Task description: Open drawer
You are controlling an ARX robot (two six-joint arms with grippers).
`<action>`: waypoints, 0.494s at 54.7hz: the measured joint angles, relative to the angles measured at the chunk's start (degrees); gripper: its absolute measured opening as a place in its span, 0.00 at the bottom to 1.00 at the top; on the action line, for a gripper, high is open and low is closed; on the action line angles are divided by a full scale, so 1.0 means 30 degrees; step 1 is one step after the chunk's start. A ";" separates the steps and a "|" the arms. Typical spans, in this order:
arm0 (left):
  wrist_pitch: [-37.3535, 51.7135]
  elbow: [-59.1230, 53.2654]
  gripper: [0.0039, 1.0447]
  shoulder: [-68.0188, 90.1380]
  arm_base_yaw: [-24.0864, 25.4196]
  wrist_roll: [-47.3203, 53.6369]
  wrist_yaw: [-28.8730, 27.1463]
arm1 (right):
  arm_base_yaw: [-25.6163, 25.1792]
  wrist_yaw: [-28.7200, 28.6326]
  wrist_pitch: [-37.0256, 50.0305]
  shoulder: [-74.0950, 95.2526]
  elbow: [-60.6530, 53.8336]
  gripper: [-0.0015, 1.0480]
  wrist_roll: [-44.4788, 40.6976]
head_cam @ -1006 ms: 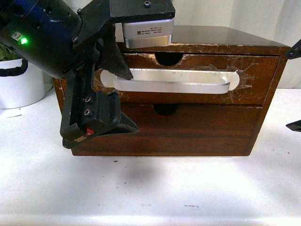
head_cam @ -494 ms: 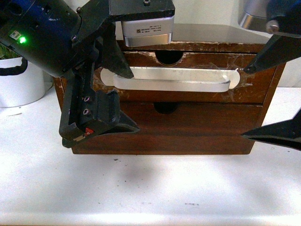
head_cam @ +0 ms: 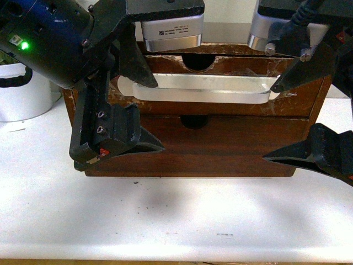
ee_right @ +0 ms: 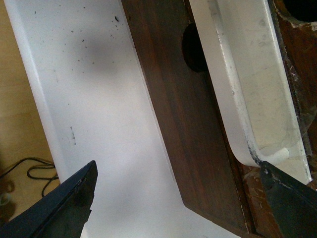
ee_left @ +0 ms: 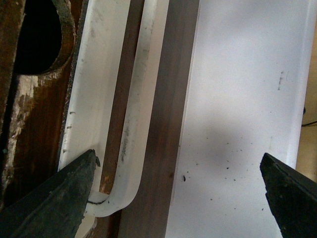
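Space before the upper, dark brown scratched wooden drawer [head_cam: 220, 110] is crowded: left gripper [head_cam: 155, 117], spread wide, brackets one end of its long white handle [head_cam: 209, 88], right gripper [head_cam: 269, 124] likewise the other; white pot [head_cam: 22, 99] stands leftward.

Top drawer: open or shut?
Looks shut: the drawer sits about flush with the lower front, and no gap shows.

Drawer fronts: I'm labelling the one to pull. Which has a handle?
The upper drawer, with a long white handle across it; the lower drawer front is bare wood with only a notch.
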 joint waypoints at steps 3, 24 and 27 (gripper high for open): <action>0.0022 -0.0073 0.94 -0.0029 0.0000 0.0066 0.0000 | 0.0080 0.0066 0.0117 0.0095 0.0102 0.91 0.0080; 0.0044 -0.0248 0.94 -0.0138 -0.0044 0.0350 0.0087 | 0.0619 0.0350 0.0401 0.1100 0.0707 0.91 0.0554; 0.0044 -0.0277 0.94 -0.0146 -0.0058 0.0350 0.0080 | 0.0678 0.0342 0.0408 0.1180 0.0743 0.91 0.0619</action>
